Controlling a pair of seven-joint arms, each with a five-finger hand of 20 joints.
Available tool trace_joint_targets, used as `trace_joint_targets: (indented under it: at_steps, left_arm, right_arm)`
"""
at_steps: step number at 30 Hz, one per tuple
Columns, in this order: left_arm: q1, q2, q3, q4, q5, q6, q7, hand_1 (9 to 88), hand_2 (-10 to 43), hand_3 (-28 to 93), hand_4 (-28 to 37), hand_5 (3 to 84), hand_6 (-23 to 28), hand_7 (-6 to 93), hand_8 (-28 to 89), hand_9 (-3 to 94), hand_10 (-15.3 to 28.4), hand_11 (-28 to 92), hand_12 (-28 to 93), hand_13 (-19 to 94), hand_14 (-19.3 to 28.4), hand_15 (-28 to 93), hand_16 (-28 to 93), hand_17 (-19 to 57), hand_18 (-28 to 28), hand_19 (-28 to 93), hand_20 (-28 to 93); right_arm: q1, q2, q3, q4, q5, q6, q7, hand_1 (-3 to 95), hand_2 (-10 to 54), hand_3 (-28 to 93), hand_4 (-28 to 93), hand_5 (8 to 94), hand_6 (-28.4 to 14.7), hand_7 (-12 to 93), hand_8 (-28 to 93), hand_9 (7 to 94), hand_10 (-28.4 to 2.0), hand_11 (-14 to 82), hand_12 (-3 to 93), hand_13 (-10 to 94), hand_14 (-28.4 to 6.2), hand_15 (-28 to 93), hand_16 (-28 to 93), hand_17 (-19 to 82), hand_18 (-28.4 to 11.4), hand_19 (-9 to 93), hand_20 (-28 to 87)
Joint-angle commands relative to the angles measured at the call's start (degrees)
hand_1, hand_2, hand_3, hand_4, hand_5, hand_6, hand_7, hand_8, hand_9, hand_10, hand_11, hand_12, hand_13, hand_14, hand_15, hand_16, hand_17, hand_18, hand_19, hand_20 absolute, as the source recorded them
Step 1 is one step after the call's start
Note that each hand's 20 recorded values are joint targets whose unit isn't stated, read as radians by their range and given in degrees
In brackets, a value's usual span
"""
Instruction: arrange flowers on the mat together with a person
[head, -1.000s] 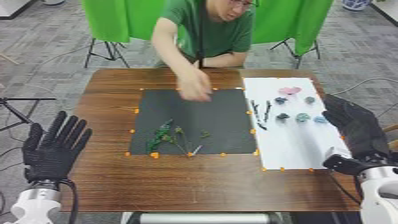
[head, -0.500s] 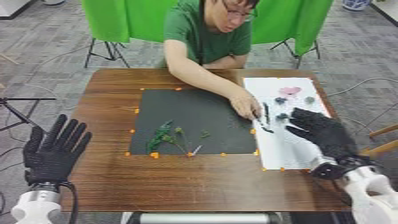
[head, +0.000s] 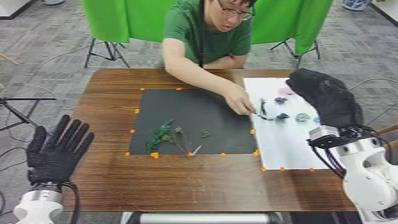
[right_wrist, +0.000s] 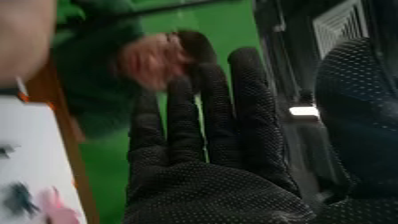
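Observation:
My right hand (head: 322, 92) is over the far right part of the white sheet (head: 298, 150); in the right wrist view the right hand (right_wrist: 213, 192) has its fingers straight, holding nothing. A pink flower (head: 285, 91) is beside it, also a pink flower (right_wrist: 57, 206) in the wrist view. Dark blue flowers (head: 282, 116) and a pale green one (head: 303, 117) lie on the sheet. A person's hand (head: 240, 102) holds a dark twig (head: 260, 116) at the black mat's right edge. Green stems (head: 163, 135) lie on the mat (head: 200, 112). My left hand (head: 58, 150) rests open at the table's left.
The brown wooden table (head: 178, 187) extends in front of the mat. Orange markers line the mat and sheet edges. The person's forearm (head: 197, 75) crosses the mat's far right part.
The person's hand has moved from the mat's far edge to the twigs at the right. My right hand went inward over the sheet, then away toward its far right part.

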Motion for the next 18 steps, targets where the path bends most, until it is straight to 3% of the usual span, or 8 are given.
trace_joint_targets:
  at_steps: [1,13,18]
  left_arm:
    - [0.02,-0.03,0.08,0.31,0.44,-0.02,-0.14,24.8,15.6,65,-28.3,40.7,5.4,5.5,-9,36.0,11.7,13,4,27,11.4,22,-8,-2.6,10.9,23,11]
    - [0.3,-0.25,0.19,-0.09,0.33,-0.18,0.13,24.9,15.5,65,-28.3,41.0,5.3,5.5,-9,36.6,11.6,13,4,28,11.2,22,-8,-2.5,10.8,23,11]
    - [0.4,-0.31,0.17,-0.15,0.22,-0.28,0.37,25.0,15.5,65,-28.3,41.0,5.4,5.5,-9,36.4,11.6,12,4,28,11.3,22,-8,-2.5,10.8,23,11]
  right_arm:
    - [-3.45,-0.28,-0.3,-1.01,-2.94,6.34,-2.33,36.0,-9.5,74,-23,61.6,2.4,17,-14,52.7,-7.3,6.9,8.6,34,-6.3,12,4,23,-5.8,0,22]
    - [-5.45,-0.88,1.47,-1.81,-8.79,6.93,1.45,36.3,-9.5,74,-24,61.8,2.4,18,-14,52.5,-7.4,6.9,8.8,34,-7.0,13,3,22,-6.5,0,22]
    - [-5.77,0.09,0.97,-3.27,-14.75,12.27,5.82,36.6,-9.5,74,-24,61.9,2.2,18,-14,52.4,-7.4,6.9,8.8,34,-7.1,13,3,22,-6.9,0,22]
